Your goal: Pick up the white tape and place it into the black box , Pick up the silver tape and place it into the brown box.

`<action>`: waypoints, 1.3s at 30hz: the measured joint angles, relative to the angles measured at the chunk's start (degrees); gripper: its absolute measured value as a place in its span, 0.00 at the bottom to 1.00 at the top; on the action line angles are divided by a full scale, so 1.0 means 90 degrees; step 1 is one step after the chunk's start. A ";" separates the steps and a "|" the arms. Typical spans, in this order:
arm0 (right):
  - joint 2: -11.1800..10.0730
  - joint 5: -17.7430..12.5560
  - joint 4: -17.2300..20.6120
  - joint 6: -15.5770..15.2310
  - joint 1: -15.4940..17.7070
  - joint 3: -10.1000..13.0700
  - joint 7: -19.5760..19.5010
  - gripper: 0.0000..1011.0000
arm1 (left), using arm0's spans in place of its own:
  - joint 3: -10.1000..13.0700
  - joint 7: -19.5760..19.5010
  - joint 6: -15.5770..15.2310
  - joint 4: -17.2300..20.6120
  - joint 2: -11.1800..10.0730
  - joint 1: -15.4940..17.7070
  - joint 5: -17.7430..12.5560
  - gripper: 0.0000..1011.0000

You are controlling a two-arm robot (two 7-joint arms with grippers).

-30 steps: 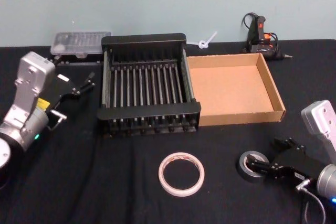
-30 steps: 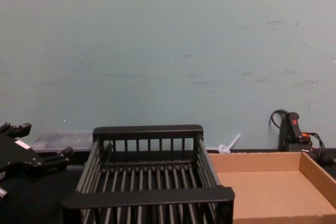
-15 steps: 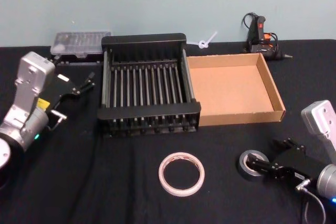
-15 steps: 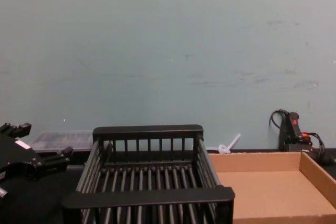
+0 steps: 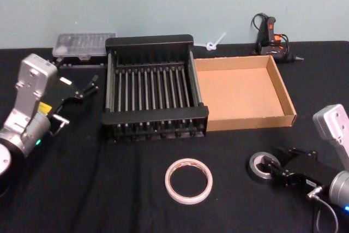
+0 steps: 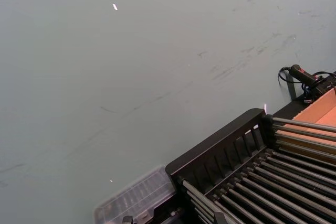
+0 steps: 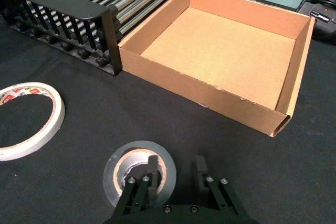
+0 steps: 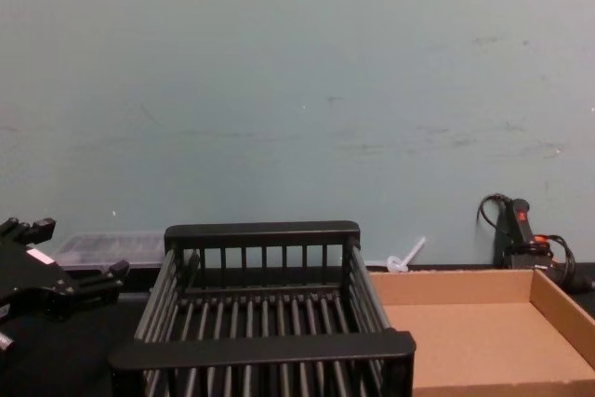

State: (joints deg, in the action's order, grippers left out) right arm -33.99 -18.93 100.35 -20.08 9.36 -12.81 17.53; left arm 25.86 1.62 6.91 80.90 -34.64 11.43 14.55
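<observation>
The silver tape (image 5: 255,168) lies flat on the black cloth at the front right. My right gripper (image 5: 274,169) is at it: in the right wrist view one finger (image 7: 152,167) stands inside the silver tape's (image 7: 113,174) core and the other finger just outside its wall, with a small gap, and my right gripper (image 7: 176,167) is closing. The white tape (image 5: 170,185) (image 7: 55,109) lies flat at the front centre. Behind stand the black box (image 5: 155,114) and, on its right, the brown box (image 5: 245,91). My left gripper (image 5: 90,85) hangs open and idle left of the black box.
A clear plastic case (image 5: 84,45) lies beside the black box at the back left. A glue gun (image 5: 271,34) with its cable stands behind the brown box, and a white plastic tie (image 5: 215,42) lies to the left of the gun. Black cloth covers the table.
My right gripper's fingers have drawn much closer together around the silver tape's wall, and the roll has shifted slightly. The left arm has not moved.
</observation>
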 joint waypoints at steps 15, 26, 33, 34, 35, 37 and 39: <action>0.0000 -0.0007 0.0000 0.0005 0.0000 0.0000 0.0000 0.16 | 0.0000 0.0000 0.0000 0.0000 0.0000 0.0000 0.0000 0.99; 0.0002 -0.0058 0.0142 0.0157 0.0060 0.0138 0.0143 0.16 | 0.0000 0.0000 0.0000 0.0000 0.0000 0.0000 0.0000 0.99; -0.0071 -0.0087 0.0298 0.0292 -0.0013 0.0230 0.0259 0.16 | 0.0000 0.0000 0.0000 0.0000 0.0000 0.0000 0.0000 0.99; -0.0078 -0.0087 0.0304 0.0329 -0.0066 0.0239 0.0275 0.16 | 0.0000 0.0000 0.0000 0.0000 0.0000 0.0000 0.0000 0.99; -0.0078 -0.0087 0.0304 0.0346 -0.0100 0.0240 0.0283 0.16 | 0.0000 0.0000 0.0000 0.0000 0.0000 0.0000 0.0000 0.99; -0.0074 -0.0082 0.0280 0.0397 -0.0219 0.0239 0.0310 0.16 | 0.0000 0.0000 0.0000 0.0000 0.0000 0.0000 0.0000 0.99; -0.0061 -0.0073 0.0236 0.0427 -0.0322 0.0226 0.0319 0.16 | 0.0000 0.0000 0.0000 0.0000 0.0000 0.0000 0.0000 0.99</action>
State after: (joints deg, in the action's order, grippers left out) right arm -34.54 -19.59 102.47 -16.24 6.46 -10.78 20.40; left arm 25.86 1.62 6.91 80.90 -34.65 11.43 14.55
